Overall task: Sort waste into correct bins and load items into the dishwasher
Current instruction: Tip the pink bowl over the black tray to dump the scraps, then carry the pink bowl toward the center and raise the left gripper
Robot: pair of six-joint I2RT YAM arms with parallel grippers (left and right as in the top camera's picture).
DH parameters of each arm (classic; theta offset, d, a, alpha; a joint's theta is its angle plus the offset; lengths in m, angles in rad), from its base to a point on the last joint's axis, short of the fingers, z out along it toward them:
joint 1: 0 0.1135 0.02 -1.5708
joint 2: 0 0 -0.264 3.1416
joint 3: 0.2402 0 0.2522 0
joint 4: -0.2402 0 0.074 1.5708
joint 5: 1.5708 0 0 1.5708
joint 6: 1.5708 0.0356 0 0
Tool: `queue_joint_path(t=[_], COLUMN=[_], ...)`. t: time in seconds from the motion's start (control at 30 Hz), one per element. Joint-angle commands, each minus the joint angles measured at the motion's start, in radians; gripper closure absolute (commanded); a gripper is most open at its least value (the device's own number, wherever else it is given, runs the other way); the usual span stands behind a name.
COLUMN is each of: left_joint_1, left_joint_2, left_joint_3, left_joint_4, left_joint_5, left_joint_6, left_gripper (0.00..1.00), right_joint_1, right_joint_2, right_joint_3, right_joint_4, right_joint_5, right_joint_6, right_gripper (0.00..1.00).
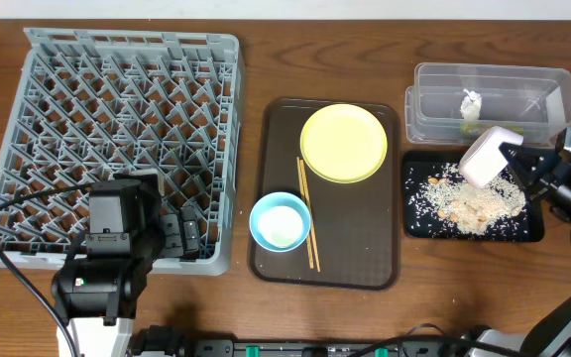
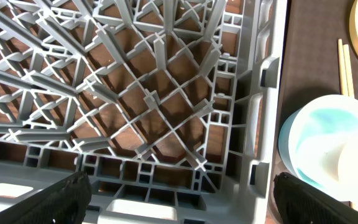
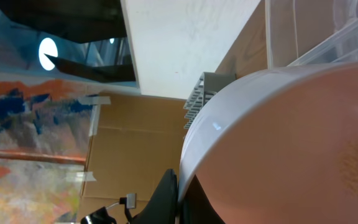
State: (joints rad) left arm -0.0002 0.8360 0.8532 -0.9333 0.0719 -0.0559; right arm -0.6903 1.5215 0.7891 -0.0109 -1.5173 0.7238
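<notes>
Here, the right jaws (image 1: 512, 161) are clamped on the rim of the cream-white bowl (image 1: 484, 159). The bowl is tipped steeply over the far edge of the black tray (image 1: 530, 231), with rice scraps (image 1: 469, 203) spread below and the clear tub (image 1: 434, 117) close beyond. The left jaws (image 2: 182, 198) stand wide above the near right corner of the dish rack (image 1: 28, 119), with its rim wall just to their right. Further right, on the brown serving tray (image 1: 278, 129), the chopsticks (image 1: 307, 213) run near-to-far beside the light blue bowl (image 1: 280, 220), reaching the yellow plate (image 1: 343, 144).
</notes>
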Motion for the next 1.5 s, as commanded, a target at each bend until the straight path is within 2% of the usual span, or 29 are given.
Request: queue_joint_path(t=[0.0, 0.23, 0.43, 0.57, 0.67, 0.77, 0.9, 1.03, 1.23, 1.47], left_joint_1=[0.003, 0.003, 0.003, 0.003, 0.003, 0.003, 0.003, 0.003, 0.003, 0.003], left_joint_2=[-0.001, -0.001, -0.001, -0.001, -0.001, -0.001, -0.001, -0.001, -0.001, -0.001], left_joint_3=[0.021, 0.021, 0.021, 0.021, 0.021, 0.021, 0.021, 0.021, 0.021, 0.021], left_joint_4=[-0.001, -0.002, -0.001, -0.001, -0.001, -0.002, -0.001, -0.002, -0.001, -0.001], left_joint_5=[-0.001, -0.001, -0.001, -0.001, -0.001, -0.001, -0.001, -0.001, -0.001, -0.001], left_joint_6=[-0.013, -0.013, -0.013, -0.013, -0.013, -0.013, -0.013, -0.013, -0.013, -0.013], left_gripper=[0.05, 0.05, 0.05, 0.05, 0.05, 0.05, 0.05, 0.05, 0.05, 0.05], right_joint_1=[0.010, 0.056, 0.117, 0.143, 0.147, 0.149, 0.187, 0.272, 0.432, 0.695], right_joint_2=[0.003, 0.003, 0.003, 0.003, 0.003, 0.003, 0.003, -0.005, -0.077, -0.108], right_joint_3=[-0.002, -0.005, -0.005, -0.005, -0.005, -0.005, -0.005, -0.003, 0.072, 0.193], right_joint_4=[-0.001, -0.002, 0.000, -0.003, -0.014, -0.093, -0.301, -0.324, -0.323, -0.312], right_joint_5=[-0.040, -0.040, -0.040, -0.040, -0.020, 0.091, 0.328, 0.438, 0.531, 0.811], right_joint_6=[-0.075, -0.296, -0.414, -0.398, -0.301, -0.145, -0.122, -0.256, -0.353, -0.489], right_gripper=[0.99, 0.99, 0.99, 0.99, 0.99, 0.99, 0.99, 0.99, 0.99, 0.99])
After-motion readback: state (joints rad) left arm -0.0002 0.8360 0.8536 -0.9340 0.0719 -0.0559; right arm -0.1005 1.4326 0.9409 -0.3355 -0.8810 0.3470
